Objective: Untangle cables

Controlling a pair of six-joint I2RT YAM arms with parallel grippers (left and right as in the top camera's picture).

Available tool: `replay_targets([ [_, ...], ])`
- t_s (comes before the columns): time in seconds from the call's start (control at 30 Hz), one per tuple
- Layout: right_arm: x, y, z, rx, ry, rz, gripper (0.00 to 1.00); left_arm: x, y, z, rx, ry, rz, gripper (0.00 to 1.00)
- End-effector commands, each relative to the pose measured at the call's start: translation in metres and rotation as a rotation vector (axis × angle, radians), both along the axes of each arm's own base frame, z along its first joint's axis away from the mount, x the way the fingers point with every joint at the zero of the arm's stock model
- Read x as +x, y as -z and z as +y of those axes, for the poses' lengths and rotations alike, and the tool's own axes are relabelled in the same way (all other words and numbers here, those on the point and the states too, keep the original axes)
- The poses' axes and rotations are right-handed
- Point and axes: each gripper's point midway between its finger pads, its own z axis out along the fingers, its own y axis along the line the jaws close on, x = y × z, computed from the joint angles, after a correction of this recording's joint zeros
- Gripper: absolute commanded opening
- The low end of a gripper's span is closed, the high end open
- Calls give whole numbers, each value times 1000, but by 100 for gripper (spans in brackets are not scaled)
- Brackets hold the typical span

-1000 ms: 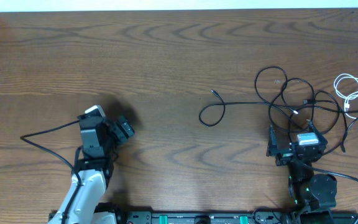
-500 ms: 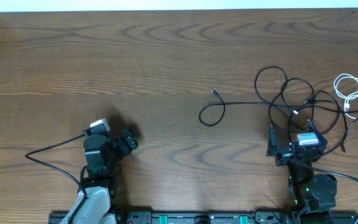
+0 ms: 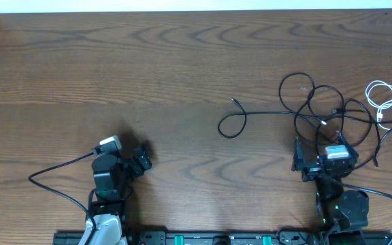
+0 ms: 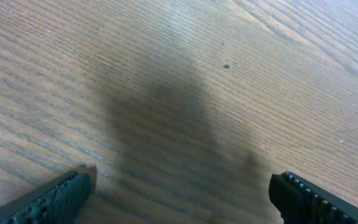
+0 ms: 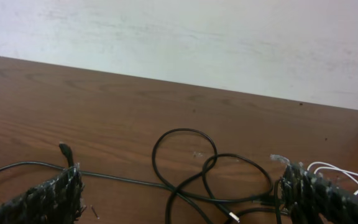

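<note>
The black cables point(image 3: 325, 109) lie in tangled loops at the right of the table. One strand runs left to a small loop point(image 3: 231, 126) and a plug end point(image 3: 235, 101). A white cable point(image 3: 386, 102) is coiled at the far right. My right gripper point(image 3: 320, 146) stands open just short of the tangle. In the right wrist view the black loops point(image 5: 185, 168) and a silver-tipped plug point(image 5: 232, 216) lie between its fingers point(image 5: 319, 193), with nothing gripped. My left gripper point(image 3: 141, 158) is open near the front left, far from the cables, over bare wood point(image 4: 179, 124).
The wooden table point(image 3: 182, 61) reaches back to a white wall point(image 5: 179, 37). A thick black arm wire point(image 3: 60, 167) trails left of the left arm. A black rail point(image 3: 216, 238) runs along the front edge.
The left arm has drawn back toward the front edge and slightly right, gripper still open. The right arm and the cables have not moved.
</note>
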Motion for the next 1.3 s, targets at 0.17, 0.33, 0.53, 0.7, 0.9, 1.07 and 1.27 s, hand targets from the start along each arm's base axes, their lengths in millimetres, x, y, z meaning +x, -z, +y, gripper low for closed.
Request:
replay_targets([
  [0.17, 0, 0, 0, -10, 0, -2, 99, -9, 5, 0, 13, 7, 24, 98],
  [0.33, 0, 0, 0, -10, 0, -2, 99, -13, 3, -1, 12, 7, 26, 98],
  [0.53, 0, 0, 0, -10, 0, -2, 99, -20, 0, -1, 15, 9, 30, 98],
  [0.7, 0, 0, 0, -10, 1, -2, 99, -28, 0, -2, 27, 16, 44, 98],
  [0.9, 0, 0, 0, -10, 1, -2, 99, -37, 4, -1, 72, 49, 71, 98],
  [1.07, 0, 0, 0, -10, 1, -2, 99, -32, -5, -1, 77, 50, 30, 98],
  [1.27, 0, 0, 0, -10, 0, -2, 99, -28, -15, -1, 81, 51, -22, 98],
])
